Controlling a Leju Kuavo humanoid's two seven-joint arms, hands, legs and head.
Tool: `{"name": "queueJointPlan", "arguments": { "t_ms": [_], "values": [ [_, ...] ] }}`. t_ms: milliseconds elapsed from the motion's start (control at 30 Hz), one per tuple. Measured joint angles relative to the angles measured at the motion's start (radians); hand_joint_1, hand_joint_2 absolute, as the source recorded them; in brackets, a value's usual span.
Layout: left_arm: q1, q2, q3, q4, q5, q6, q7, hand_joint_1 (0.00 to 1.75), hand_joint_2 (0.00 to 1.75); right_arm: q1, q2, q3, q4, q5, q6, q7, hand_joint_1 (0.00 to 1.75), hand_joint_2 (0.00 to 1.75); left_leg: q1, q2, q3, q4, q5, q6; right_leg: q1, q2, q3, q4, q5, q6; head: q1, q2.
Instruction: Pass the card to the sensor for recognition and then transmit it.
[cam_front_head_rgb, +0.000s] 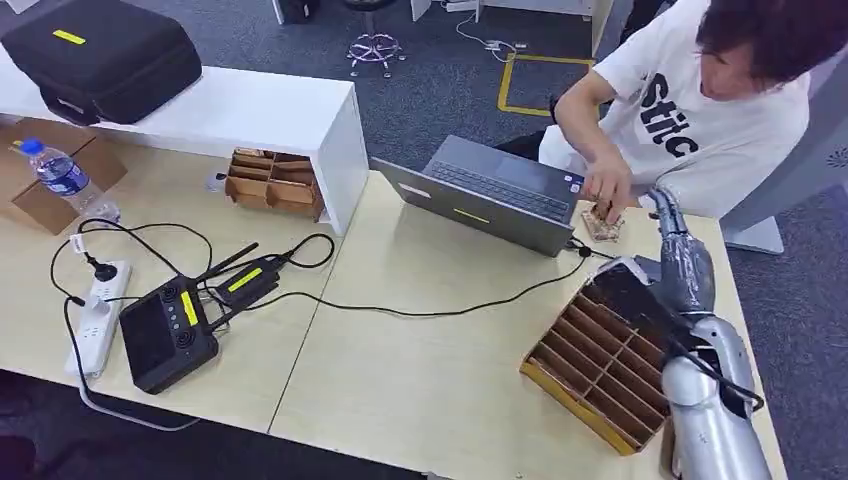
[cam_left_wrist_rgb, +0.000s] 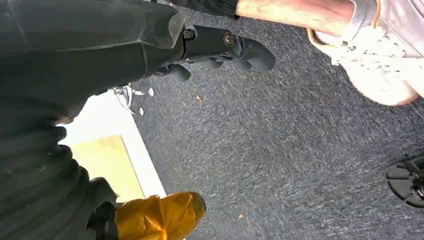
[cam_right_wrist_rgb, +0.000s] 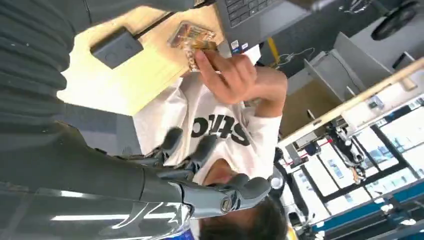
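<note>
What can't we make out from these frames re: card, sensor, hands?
- Card: none clearly identifiable; the small object under the person's hand is too small in head view, blurred in right wrist view.
- Sensor: the dark box could be it; no markings legible.
- Right hand: the fingers are spread and hold nothing, palm side hidden.
- Left hand: hangs over carpet, partly hidden by its own cover.

Pale wood tabletop (cam_front_head_rgb: 430, 370) carrying an open laptop (cam_front_head_rgb: 495, 190), wooden divider tray (cam_front_head_rgb: 600, 360), power strip (cam_front_head_rgb: 98, 315), black controller (cam_front_head_rgb: 165, 335), water bottle (cam_front_head_rgb: 58, 172) standing upright.
</note>
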Motion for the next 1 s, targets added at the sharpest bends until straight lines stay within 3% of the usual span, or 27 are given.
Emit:
{"name": "queueJointPlan", "arguments": {
  "t_ms": [133,367,533,767,1000],
  "values": [
    [0.002,0.0,0.0,0.0,0.0,0.001,0.0,0.0,1.75,0.019,-0.004,-0.051,-0.022,-0.028,0.011,-0.011,0.0,1.75,0.0,0.001,0.0,0.0,0.0,0.0,0.0,0.001,0.0,0.0,0.0,0.0,0.0,0.0],
    [0.002,0.0,0.0,0.0,0.0,0.001,0.0,0.0,1.75,0.029,-0.009,-0.073,-0.036,-0.031,0.014,-0.012,0.0,1.75,0.0,0.001,0.0,0.0,0.0,0.0,0.0,0.001,0.0,0.0,0.0,0.0,0.0,0.0],
    [0.005,0.0,0.0,0.0,0.001,0.007,0.001,0.0,1.75,0.047,-0.017,-0.145,-0.063,-0.121,0.023,-0.008,0.0,1.75,0.0,0.0,0.0,0.0,0.0,0.0,0.0,0.0,0.0,0.0,0.0,0.0,0.0,0.0],
    [0.011,0.0,0.0,0.0,0.003,0.014,0.006,0.0,1.75,0.118,-0.069,-0.366,-0.107,-0.211,0.028,-0.039,0.0,1.75,-0.001,-0.001,0.0,0.001,-0.001,0.002,-0.001,-0.001,0.0,-0.001,0.0,0.0,0.0,0.0],
    [0.013,0.0,0.011,0.0,0.005,0.022,0.015,0.0,1.75,0.2,-0.102,-0.651,-0.116,-0.244,0.027,-0.052,0.0,1.75,-0.001,-0.001,0.0,0.001,-0.002,0.002,-0.001,-0.001,0.0,-0.001,-0.001,0.001,0.0,0.0]
  ]
}}
